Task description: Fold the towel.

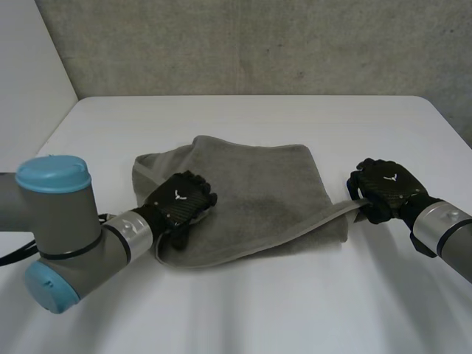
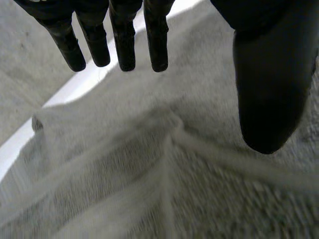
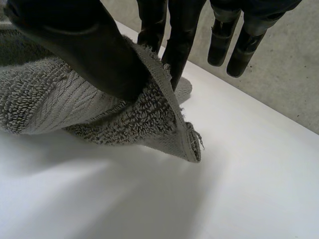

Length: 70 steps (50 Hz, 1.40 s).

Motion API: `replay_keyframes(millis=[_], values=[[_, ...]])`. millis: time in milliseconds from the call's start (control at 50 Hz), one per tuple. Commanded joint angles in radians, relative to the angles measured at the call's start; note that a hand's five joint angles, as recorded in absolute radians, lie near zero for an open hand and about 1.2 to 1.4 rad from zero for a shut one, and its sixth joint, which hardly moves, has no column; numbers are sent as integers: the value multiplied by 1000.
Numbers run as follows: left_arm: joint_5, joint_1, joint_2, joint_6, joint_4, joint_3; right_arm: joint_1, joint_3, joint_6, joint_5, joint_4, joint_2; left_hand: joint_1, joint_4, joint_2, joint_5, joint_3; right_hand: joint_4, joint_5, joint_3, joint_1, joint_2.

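- Head view: grey towel (image 1: 251, 195) lies roughly folded at the middle of the white table (image 1: 258, 118), bunched along its 9 o'clock side.
- Left hand (image 1: 181, 200) is over the towel at about 8 o'clock of the cloth. Right hand (image 1: 383, 188) is at the cloth's 4 o'clock corner, and a thin edge of cloth runs up to it, raised off the table.
- Left wrist view: the left hand's fingers (image 2: 124, 45) are straight and spread, with the thumb apart and nothing grasped. The towel (image 2: 149, 189) lies wrinkled under the palm, with a ridge of seam running away from the fingertips. I cannot tell if the palm presses down.
- Right wrist view: the right hand (image 3: 89, 50) pinches the towel's (image 3: 124, 119) corner between thumb and fingers, hem included. The corner's tip hangs free just above the table (image 3: 224, 174).
- Judgement: the step in hand is holding the 4 o'clock corner in place, the open left hand moving over the cloth.
- Next move calls for holding that corner in place and moving the left hand off toward 9 o'clock, with the pinch kept firm so the hem does not slip.
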State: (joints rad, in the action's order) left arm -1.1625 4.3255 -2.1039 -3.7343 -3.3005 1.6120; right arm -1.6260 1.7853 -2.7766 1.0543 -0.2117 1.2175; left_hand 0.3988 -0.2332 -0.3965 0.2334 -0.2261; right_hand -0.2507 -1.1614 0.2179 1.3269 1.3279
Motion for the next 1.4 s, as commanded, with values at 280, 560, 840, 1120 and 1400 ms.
replay_keyframes(millis=[280, 560, 840, 1120, 1400], values=[[-471, 13, -35, 42, -146, -20, 0, 0, 3, 1, 0, -13, 208, 59, -210, 199, 52, 76, -60, -43, 69, 68], [-523, 160, 177, 128, -163, 229, 0, 0, 3, 1, 2, -13, 170, 59, -172, 161, 52, 76, -60, -43, 69, 68], [-437, 197, 320, 174, -162, 335, -2, 9, 3, 1, 2, -13, -124, 59, 121, -133, 52, 76, -60, -43, 69, 68], [-427, 385, 321, 360, -162, 296, 2, 8, 5, 1, 2, -12, 311, 59, -313, 302, 52, 76, -60, -43, 69, 68], [-316, 365, 407, 366, -159, 347, 0, 9, 5, 1, 2, -12, -224, 59, 222, -233, 52, 76, -60, -43, 69, 68]])
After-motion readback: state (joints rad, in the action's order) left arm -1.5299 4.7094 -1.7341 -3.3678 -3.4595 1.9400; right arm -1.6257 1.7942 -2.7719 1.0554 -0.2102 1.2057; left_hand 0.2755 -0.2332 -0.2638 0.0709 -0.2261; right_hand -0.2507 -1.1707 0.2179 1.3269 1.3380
